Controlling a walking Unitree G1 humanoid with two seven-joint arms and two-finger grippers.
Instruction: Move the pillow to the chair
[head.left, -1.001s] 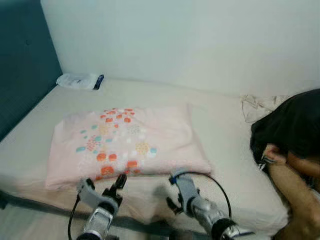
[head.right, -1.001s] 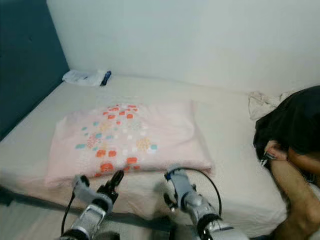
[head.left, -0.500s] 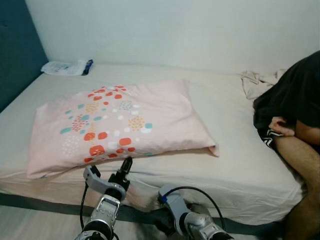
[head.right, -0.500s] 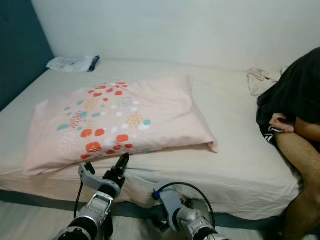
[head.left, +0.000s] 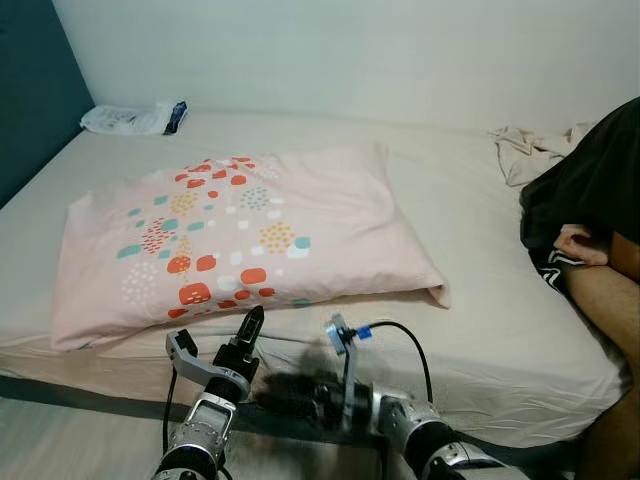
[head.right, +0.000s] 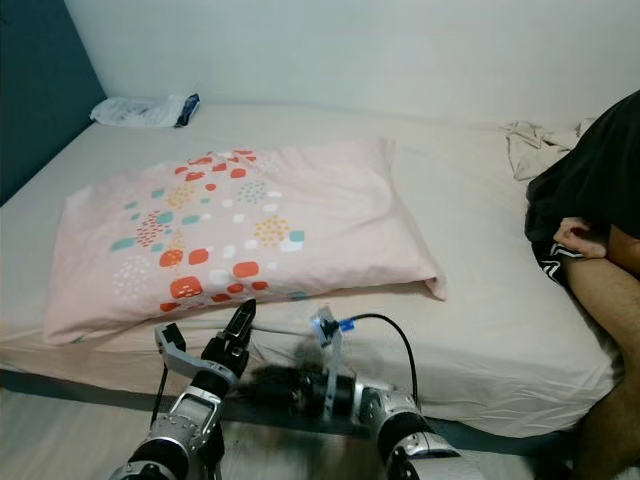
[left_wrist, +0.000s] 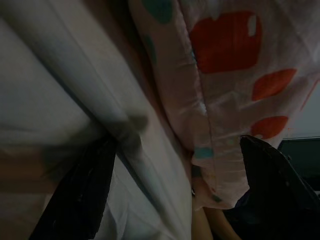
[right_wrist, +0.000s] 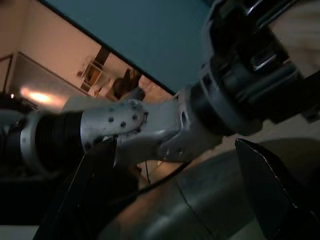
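the pillow (head.left: 240, 235), pale pink with a patch of orange, teal and white spots, lies flat on the bed (head.left: 480, 230), its long side running across the mattress. its near edge sits close to the front edge of the bed. no chair can be made out.

the left gripper (head.left: 215, 340) is raised at the front edge of the mattress, just below the near edge of the pillow. its two black fingers (head.left: 248, 332) stand apart, pointing up and toward the pillow. in the left wrist view the pillow seam (left_wrist: 205, 115) and the orange spots lie between the spread fingers, with the sheet fold beside them; contact with the pillow cannot be confirmed.

the right gripper (head.right: 285, 385) is low, in front of the bed side, turned sideways toward the left arm and blurred. in the right wrist view its fingers (right_wrist: 265, 185) are spread wide, with the silver forearm of the left arm (right_wrist: 135, 130) seen between them. a black cable (head.left: 405, 340) loops above the right wrist.

a white packet (head.left: 130, 117) lies at the far corner of the bed by the dark blue headboard (head.left: 35, 90). a person (head.left: 590, 230) in a black top lies at the right side of the bed, one hand (head.left: 580, 243) resting on the sheet. a crumpled pale cloth (head.left: 535, 150) lies behind the person.
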